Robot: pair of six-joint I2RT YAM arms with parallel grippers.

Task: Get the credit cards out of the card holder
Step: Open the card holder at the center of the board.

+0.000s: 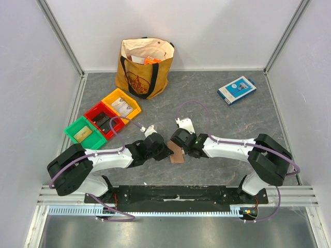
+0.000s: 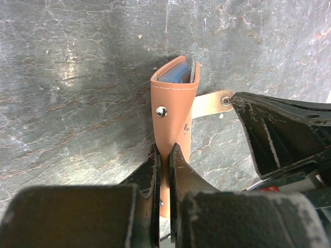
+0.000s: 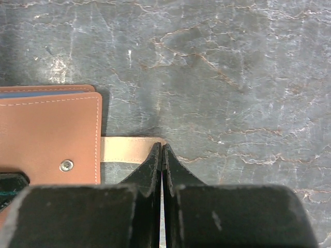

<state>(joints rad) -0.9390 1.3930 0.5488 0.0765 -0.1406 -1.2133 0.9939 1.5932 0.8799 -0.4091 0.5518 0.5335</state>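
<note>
The left claw [image 2: 164,151] is closed down to a narrow gap, and the near edge of the holder [image 2: 175,103] is gripped between its fingers. The right claw [image 3: 162,148] is shut almost fully, with the end of the tab [image 3: 129,149] touched by its tips. The tab is stretched out sideways from the holder to the right claw, so the two claws are brought close together, just apart, with the holder between them.

The holder is found near the middle of the surface [image 1: 222,124], close to the near rail. It is held on edge and tilted in the left wrist view, with its far end spread slightly open. The three bins, yellow [image 1: 122,103], red [image 1: 103,120] and green [image 1: 85,133], are set to the far left of the left claw. The bag [image 1: 146,66] is stood at the far wall, and the box [image 1: 237,90] is laid well apart at the far right. Grey surface is seen on the far side of both claws.

The holder is made of pinkish-tan leather with pale stitching, and a metal snap [image 2: 161,111] is fixed on its face. Blue layers are seen inside the open end; whether these are cards or lining cannot be told.
</note>
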